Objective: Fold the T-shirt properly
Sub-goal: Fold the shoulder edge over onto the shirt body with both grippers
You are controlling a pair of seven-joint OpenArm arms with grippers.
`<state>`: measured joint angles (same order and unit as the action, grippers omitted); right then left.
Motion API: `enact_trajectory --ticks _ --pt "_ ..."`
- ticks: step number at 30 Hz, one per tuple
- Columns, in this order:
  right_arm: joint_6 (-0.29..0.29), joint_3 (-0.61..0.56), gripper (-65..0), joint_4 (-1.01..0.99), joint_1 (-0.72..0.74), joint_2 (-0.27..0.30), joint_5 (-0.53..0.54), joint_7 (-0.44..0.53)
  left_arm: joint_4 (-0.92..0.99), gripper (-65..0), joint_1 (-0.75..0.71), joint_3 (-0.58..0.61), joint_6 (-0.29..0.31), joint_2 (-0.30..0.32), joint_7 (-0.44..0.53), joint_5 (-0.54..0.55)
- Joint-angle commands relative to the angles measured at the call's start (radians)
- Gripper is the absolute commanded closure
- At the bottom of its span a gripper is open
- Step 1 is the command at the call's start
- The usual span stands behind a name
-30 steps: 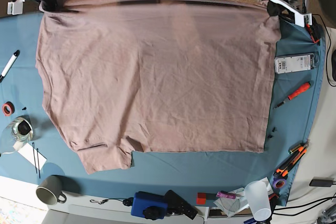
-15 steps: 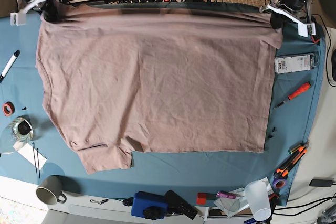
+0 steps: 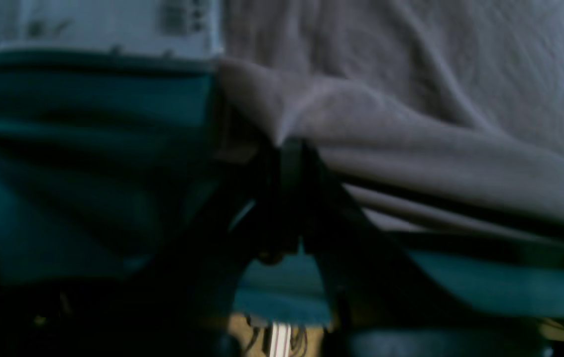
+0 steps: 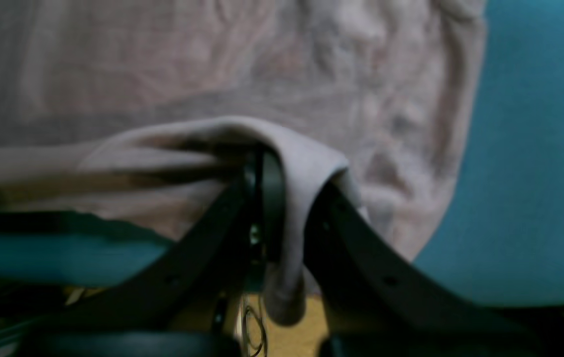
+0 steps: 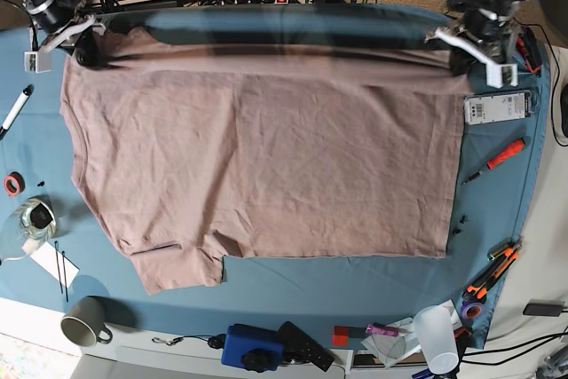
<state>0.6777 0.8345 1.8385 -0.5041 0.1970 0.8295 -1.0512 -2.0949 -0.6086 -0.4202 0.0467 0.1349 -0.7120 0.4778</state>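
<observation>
The T-shirt (image 5: 266,157) lies spread on the blue cloth (image 5: 497,201), its far edge, drawn clear of the cloth's far border since a second ago, clamped by left gripper (image 5: 461,52) and right gripper (image 5: 82,49), indicating the fold has begun.

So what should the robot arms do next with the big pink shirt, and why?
Probably carry the held edge toward the opposite hem. Both the left gripper and right gripper are shut on the far edge of the dusty-pink cotton T-shirt, lifted taut above the blue table cloth, while the rest lies flat.
</observation>
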Motion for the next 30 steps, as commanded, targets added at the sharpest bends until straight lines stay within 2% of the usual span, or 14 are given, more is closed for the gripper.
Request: enact_trajectory --ticks 1,4,8,11,16,21,30 --pt "-0.007 0.0 0.0 0.014 0.007 0.02 -0.008 0.039 -0.017 0.0 0.015 -0.002 -0.033 0.01 0.033 -0.034" --pt "-0.017 -0.047 0.0 0.013 0.023 0.037 -0.06 0.062 -0.017 0.0 0.058 -0.002 -0.05 0.011 0.033 -0.087" --pt "-0.059 -0.126 0.0 0.013 0.055 0.072 -0.158 0.119 -0.017 0.0 0.095 0.0 -0.05 0.015 0.033 -0.089" --pt "-0.084 -0.163 0.0 0.012 0.1 0.075 -0.229 0.138 -0.014 0.0 0.123 0.007 -0.047 0.028 0.033 -0.082" --pt "-0.095 -0.22 0.0 0.012 0.167 0.075 -0.306 0.167 0.035 0.0 0.169 0.061 -0.047 0.046 0.053 -0.082" --pt "-0.129 -0.292 0.0 0.002 0.222 0.075 -0.414 0.224 0.074 0.0 0.235 0.089 -0.047 0.048 0.078 -0.139" --pt "-0.132 -0.323 0.0 -0.213 0.399 0.076 -0.435 0.246 0.15 0.0 0.328 0.098 -0.037 0.048 0.085 -0.137"
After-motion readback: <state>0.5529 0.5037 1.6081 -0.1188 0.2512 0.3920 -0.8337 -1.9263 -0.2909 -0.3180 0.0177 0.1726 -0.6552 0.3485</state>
